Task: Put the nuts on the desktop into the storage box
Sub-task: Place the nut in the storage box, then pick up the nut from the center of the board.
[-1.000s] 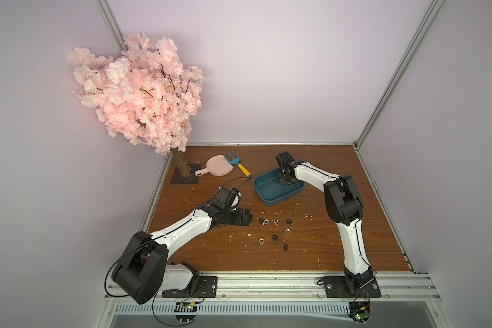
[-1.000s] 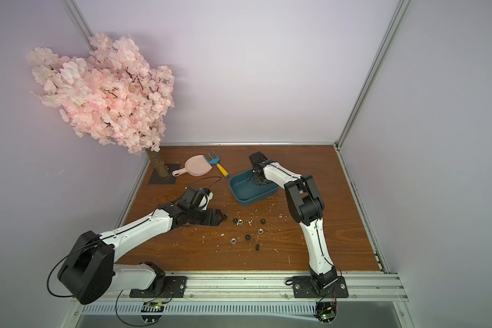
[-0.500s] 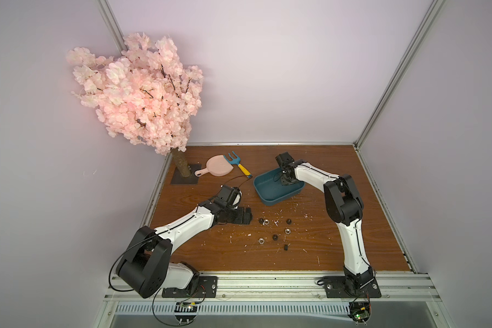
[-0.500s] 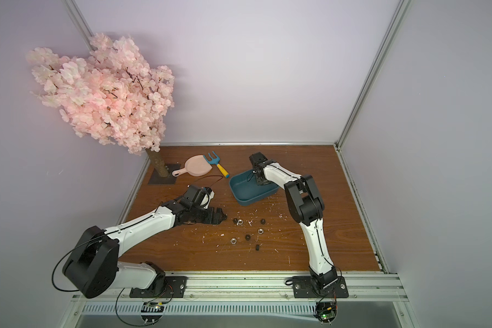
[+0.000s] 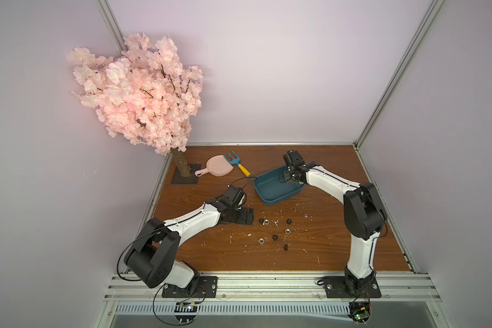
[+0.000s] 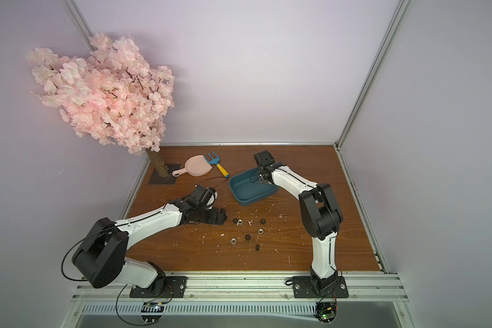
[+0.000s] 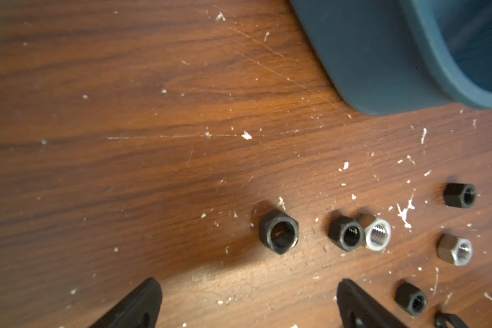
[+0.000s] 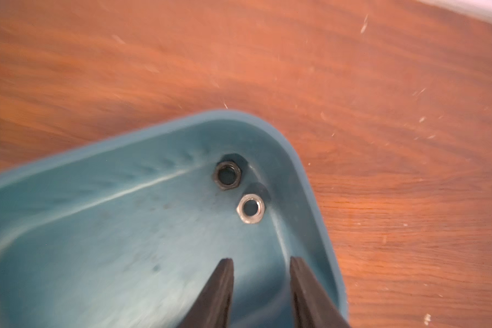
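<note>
Because the storage box [image 5: 269,187] already holds a black nut [image 8: 226,174] and a silver nut [image 8: 250,208], close together in one rounded corner of its floor, the right fingers [image 8: 216,292] hang over that floor with a narrow gap between them and nothing in it. That looks like a drop-off posture, placed so that a small piece would land inside the walls rather than bounce over the flared rim. Outside the box, on the side facing the arm bases, the other nuts [image 5: 274,236] lie loose on the surface [image 5: 210,250]. They are near its front wall but not touching it, black and silver mixed among white flecks. On that same side of the box the left fingers [image 7: 137,306] are spread wide and empty, low over the wood, and a lone black nut [image 7: 279,235] lies just ahead of the gap between them. My reading is that the wide spread is there to straddle this nut cleanly, since it sits apart from a black and silver pair [image 7: 350,234] that touch each other. Taking the separate one first would avoid knocking its neighbours about. Most of the task is not yet done, so the next move calls for a straight descent and a firm pinch on something small and slippery
</note>
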